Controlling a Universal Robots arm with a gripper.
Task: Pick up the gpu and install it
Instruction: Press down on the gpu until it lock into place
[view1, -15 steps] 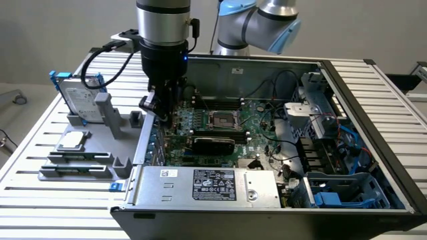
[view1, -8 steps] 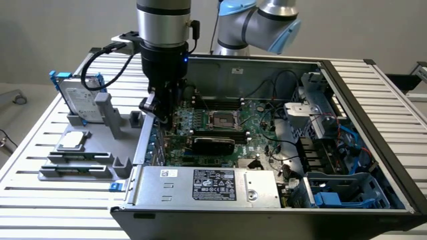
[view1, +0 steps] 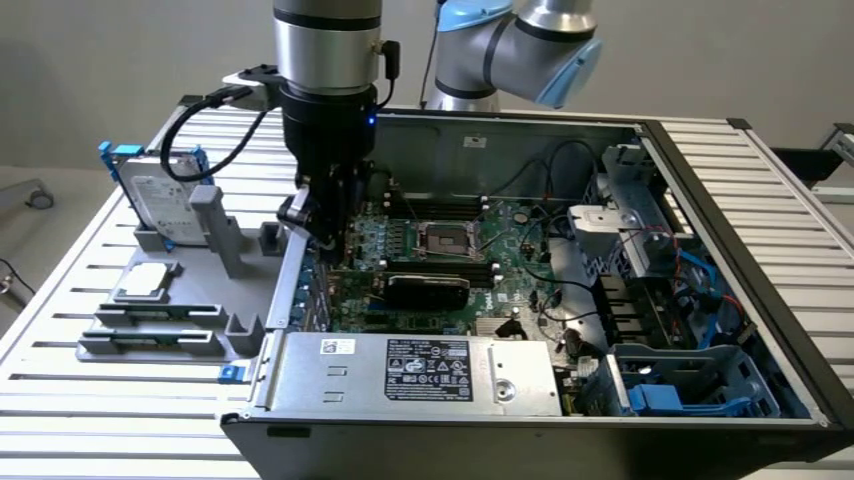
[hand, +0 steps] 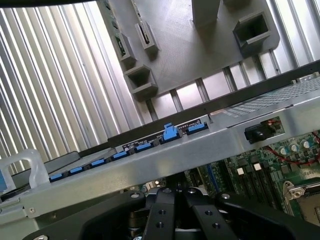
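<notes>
A plain pale grey wall (view1: 120, 60) runs behind everything, evenly lit with no hard shadows. The work sits on a table of ribbed aluminium slats (view1: 80, 400), silvery and bright. Past the table's edge at the exterior view's left, a pale floor (view1: 34, 225) shows, with a small caster wheel (view1: 40, 199) on it.

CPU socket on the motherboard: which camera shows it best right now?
The exterior view. There the CPU socket lies whole and uncovered in the middle of the motherboard, seen from above. The wrist view catches just a part of it, cut off by the frame, past the case wall.
</notes>
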